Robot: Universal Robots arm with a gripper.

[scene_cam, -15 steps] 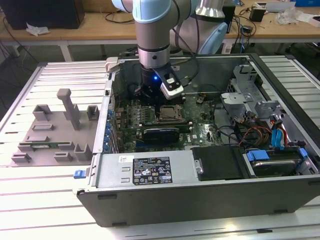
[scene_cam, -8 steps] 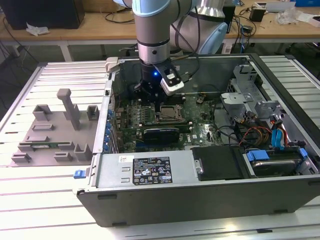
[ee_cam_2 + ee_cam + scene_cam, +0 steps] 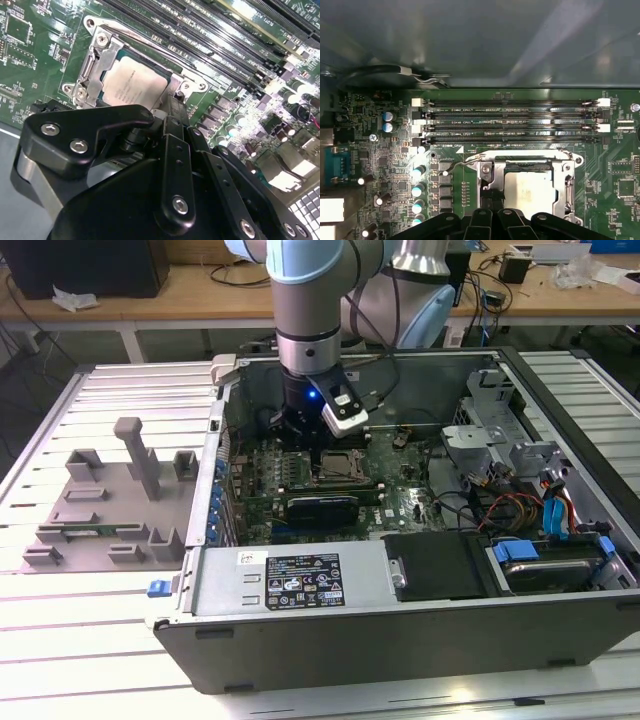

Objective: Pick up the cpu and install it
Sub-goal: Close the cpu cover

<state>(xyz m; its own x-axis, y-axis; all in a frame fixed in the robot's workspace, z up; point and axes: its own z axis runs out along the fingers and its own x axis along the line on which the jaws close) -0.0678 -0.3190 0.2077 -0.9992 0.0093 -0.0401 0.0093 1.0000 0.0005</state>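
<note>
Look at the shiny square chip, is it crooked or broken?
Nothing stands out. The cpu lies flat and square inside the socket's metal frame, with no cracks or bends showing. The gripper hangs over its edge.

No print can be read with certainty. Small faint print stands on the black label (image 3: 302,582) of the grey computer case (image 3: 400,645), on the cpu (image 3: 132,85) and beside the memory slots (image 3: 512,122).
</note>
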